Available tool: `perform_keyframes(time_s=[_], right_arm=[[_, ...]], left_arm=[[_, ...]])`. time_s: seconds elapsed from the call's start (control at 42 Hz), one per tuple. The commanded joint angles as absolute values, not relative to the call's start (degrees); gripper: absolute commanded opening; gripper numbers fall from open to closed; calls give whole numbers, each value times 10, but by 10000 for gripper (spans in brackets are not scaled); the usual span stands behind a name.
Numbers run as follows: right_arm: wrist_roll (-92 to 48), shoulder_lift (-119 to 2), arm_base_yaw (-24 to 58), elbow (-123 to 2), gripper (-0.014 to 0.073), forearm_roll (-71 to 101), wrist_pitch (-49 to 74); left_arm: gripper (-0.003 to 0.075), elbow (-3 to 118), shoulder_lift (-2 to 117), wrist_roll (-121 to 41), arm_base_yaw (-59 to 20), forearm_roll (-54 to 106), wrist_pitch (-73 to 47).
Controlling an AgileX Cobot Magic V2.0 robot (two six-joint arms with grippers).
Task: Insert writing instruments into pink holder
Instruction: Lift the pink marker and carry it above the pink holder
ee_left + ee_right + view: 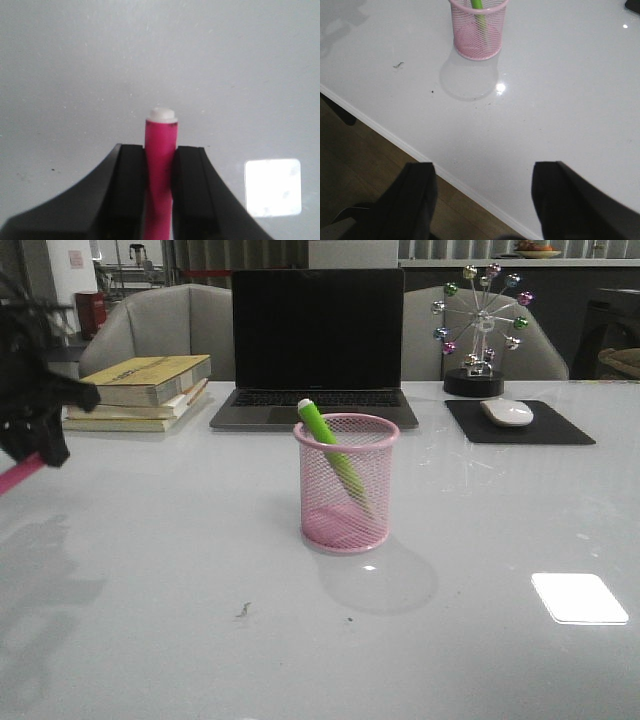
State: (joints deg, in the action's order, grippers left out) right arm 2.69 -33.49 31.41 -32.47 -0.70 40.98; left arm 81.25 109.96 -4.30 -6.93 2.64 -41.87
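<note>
Black fingers (127,195) of the left gripper (160,190) pinch the pink marker (160,150) across its barrel, the whitish tip poking out beyond them. From the front, that gripper (35,415) hangs over the desk's left edge, well apart from the pink holder (346,485), which stands near the middle of the desk (200,640) in front of the laptop (317,340). Already inside it, the green marker (330,450) leans toward the rim's left side. Over the near edge, the right gripper (482,200) waits with its jaws spread and nothing between them. I judge the marker light, rigid and smooth, so a mid-barrel hold suits it. The mesh cup looks light enough to tip if nudged.
</note>
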Motion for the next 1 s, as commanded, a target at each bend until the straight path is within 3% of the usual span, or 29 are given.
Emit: perform_keyframes(time_s=[0.0, 0.262, 0.453, 0.691, 0.977], right_arm=[[24, -335, 314, -340, 520, -16, 371], [24, -335, 314, -340, 520, -16, 371], [24, -335, 314, -340, 520, -16, 371], [24, -335, 314, -340, 520, -16, 371], [24, -335, 314, -340, 520, -16, 371]], left_arm=[[91, 796, 997, -74, -84, 68, -354], [91, 659, 809, -77, -161, 85, -154], [91, 563, 749, -77, -270, 110, 80], [91, 521, 815, -77, -390, 110, 340], [91, 521, 970, -67, -462, 109, 665]])
